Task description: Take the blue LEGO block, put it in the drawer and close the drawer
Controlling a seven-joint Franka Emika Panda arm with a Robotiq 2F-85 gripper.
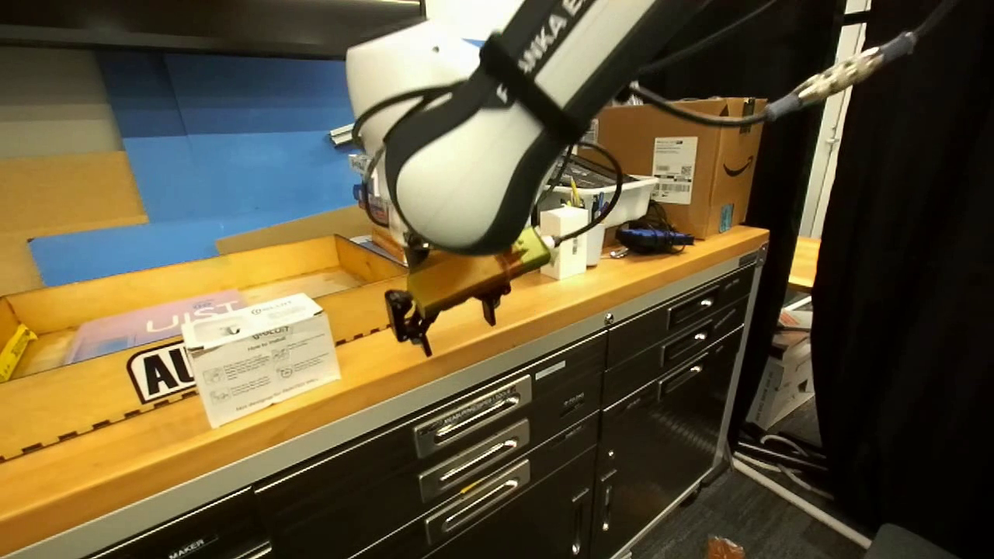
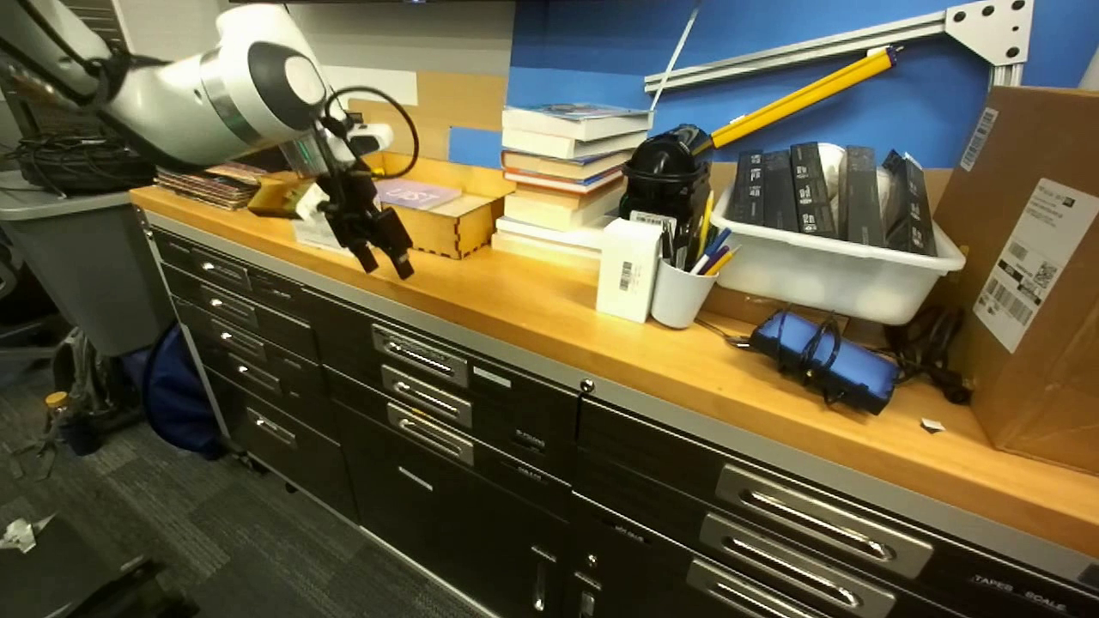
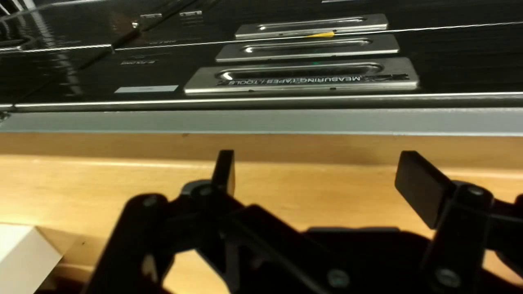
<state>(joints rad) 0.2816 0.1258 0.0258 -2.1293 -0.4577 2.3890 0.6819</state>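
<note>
Plainly, the gripper (image 3: 317,169) is hanging over the wooden bench (image 3: 102,183) with its fingers (image 3: 421,190) standing wide apart and holding nothing, bare wood showing between them. Past the fingers and lower down, black drawers (image 3: 457,69) are sitting shut, the nearest silver handle (image 3: 302,73) bearing the label (image 3: 294,81) MEASURING TAPES / TOOLS; which drawer is the task's, I cannot tell. To the left of the fingers in the wrist view, a white box (image 3: 28,257) is standing; in an exterior view, a printed carton (image 1: 268,365) is resting left of the fingers, before a wooden tray (image 1: 70,396). Where the blue LEGO block is lying, the views are not revealing.
</note>
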